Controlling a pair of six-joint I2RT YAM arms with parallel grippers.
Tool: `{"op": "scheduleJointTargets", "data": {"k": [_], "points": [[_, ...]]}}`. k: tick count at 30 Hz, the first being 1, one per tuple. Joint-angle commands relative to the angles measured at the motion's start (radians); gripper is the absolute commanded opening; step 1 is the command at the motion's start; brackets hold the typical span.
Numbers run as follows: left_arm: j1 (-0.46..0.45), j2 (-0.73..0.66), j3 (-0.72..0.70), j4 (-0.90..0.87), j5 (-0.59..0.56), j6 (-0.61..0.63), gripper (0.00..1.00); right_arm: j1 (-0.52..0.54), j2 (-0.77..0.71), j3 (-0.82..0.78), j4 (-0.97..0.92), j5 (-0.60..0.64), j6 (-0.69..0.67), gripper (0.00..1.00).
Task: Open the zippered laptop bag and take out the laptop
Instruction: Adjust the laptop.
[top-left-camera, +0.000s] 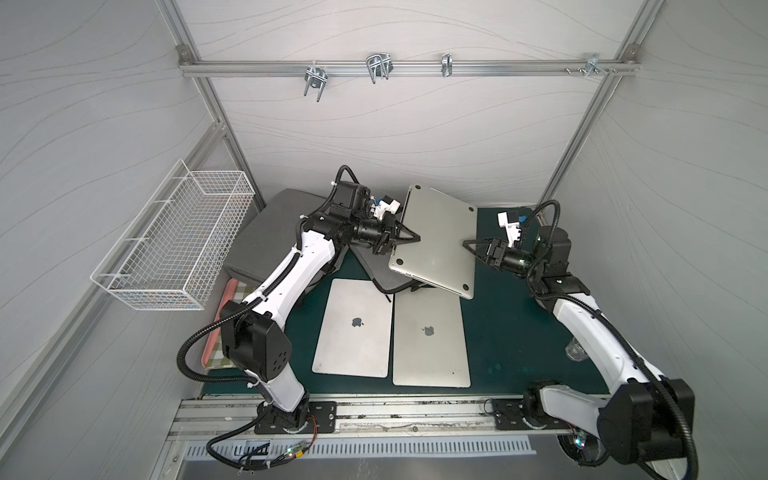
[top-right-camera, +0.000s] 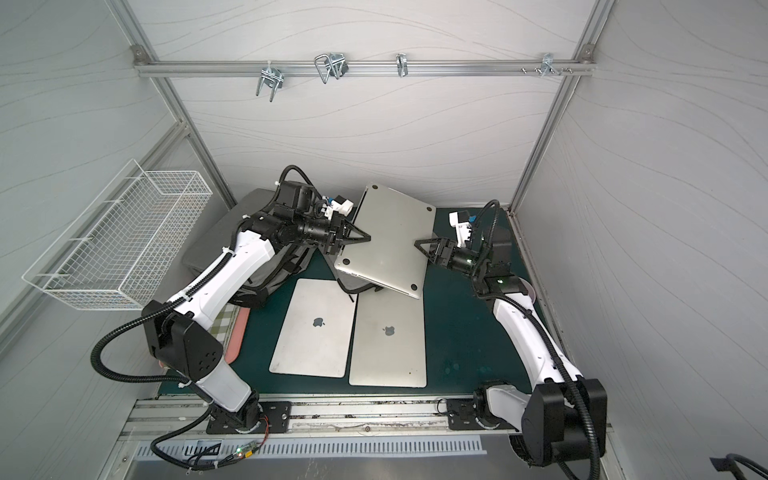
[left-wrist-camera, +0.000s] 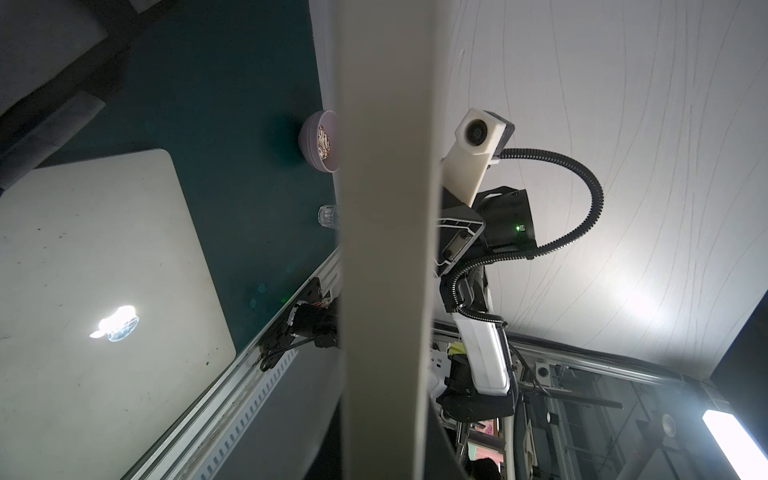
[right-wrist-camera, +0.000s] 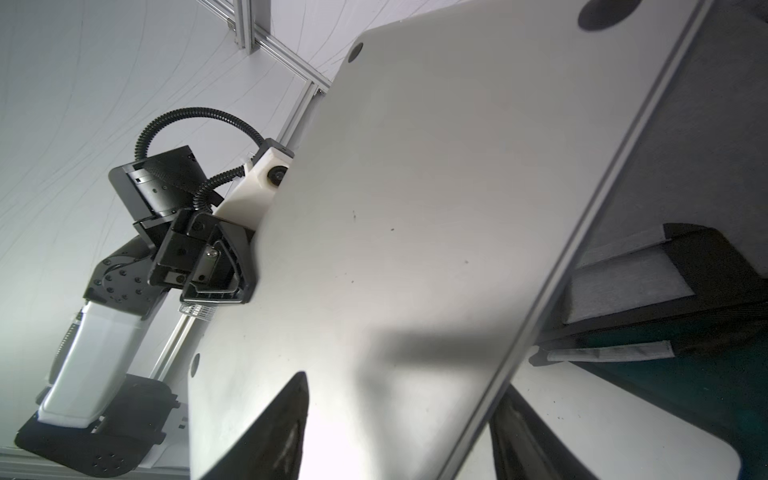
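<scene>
Left claw (top-left-camera: 415, 240) clenching upturned MacBook (top-left-camera: 440, 232) edge | right claw (top-left-camera: 468, 243) straddling opposite edge, seemingly released | we are aiming for level carry, clear of bag (top-left-camera: 374, 270) beneath.

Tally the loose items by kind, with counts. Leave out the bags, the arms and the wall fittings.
Laptops: 3, made up of the lifted laptop and two flat laptops
Bowl: 1
Clear glass: 1
Pink tray: 1, mostly hidden under an arm
Total: 6
</scene>
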Motion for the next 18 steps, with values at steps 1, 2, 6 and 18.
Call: {"op": "scheduleJointTargets", "data": {"k": [1,2,6,18], "points": [[-0.004,-0.064,0.037,0.025,0.000,0.051,0.00,-0.002,-0.040,0.052,-0.049,0.030,-0.112,0.70],[-0.004,-0.070,0.035,0.023,-0.007,0.057,0.00,-0.002,-0.046,0.055,-0.082,0.041,-0.145,0.72],[-0.006,-0.071,0.076,-0.066,-0.059,0.133,0.00,-0.005,-0.066,0.065,-0.164,0.098,-0.239,0.75],[-0.073,-0.023,0.291,-0.440,-0.444,0.465,0.00,0.024,-0.010,0.132,-0.183,0.191,0.012,0.76]]}}
